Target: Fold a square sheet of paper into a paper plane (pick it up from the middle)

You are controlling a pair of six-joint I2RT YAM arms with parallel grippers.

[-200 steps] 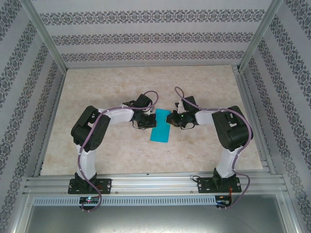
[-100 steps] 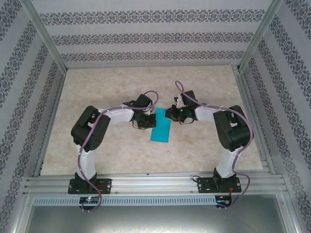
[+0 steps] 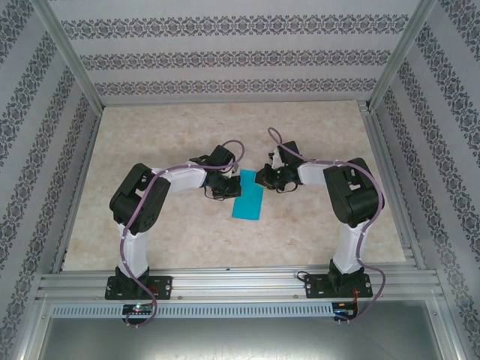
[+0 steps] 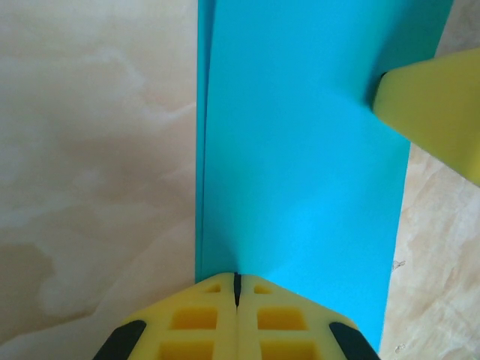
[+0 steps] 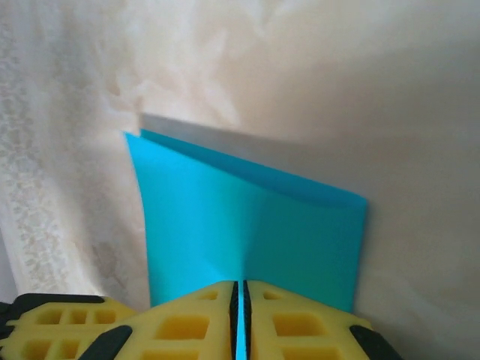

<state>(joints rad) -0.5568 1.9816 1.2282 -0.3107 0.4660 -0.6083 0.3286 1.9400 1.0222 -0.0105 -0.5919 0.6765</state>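
Observation:
The square sheet of paper [image 3: 248,199] is teal-blue and lies folded into a long rectangle on the marbled table, between my two grippers. My left gripper [image 3: 228,187] is shut, its yellow tips [image 4: 237,276] pressing down on the sheet [image 4: 300,150] near its left open edge. My right gripper [image 3: 262,178] is slightly open on the sheet's far right edge. In the right wrist view a thin teal strip runs between the jaws [image 5: 240,286], and the sheet [image 5: 247,225] rises slightly off the table there. A right fingertip [image 4: 439,112] shows in the left wrist view. The paper plane is not made yet.
The beige marbled table [image 3: 172,127] is ringed by an aluminium frame [image 3: 225,281] and patterned walls. Both arms bend inward and meet at the middle of the table.
My right gripper has shifted a little toward the far side over the sheet, and its arm has swung slightly left. The left arm has not moved.

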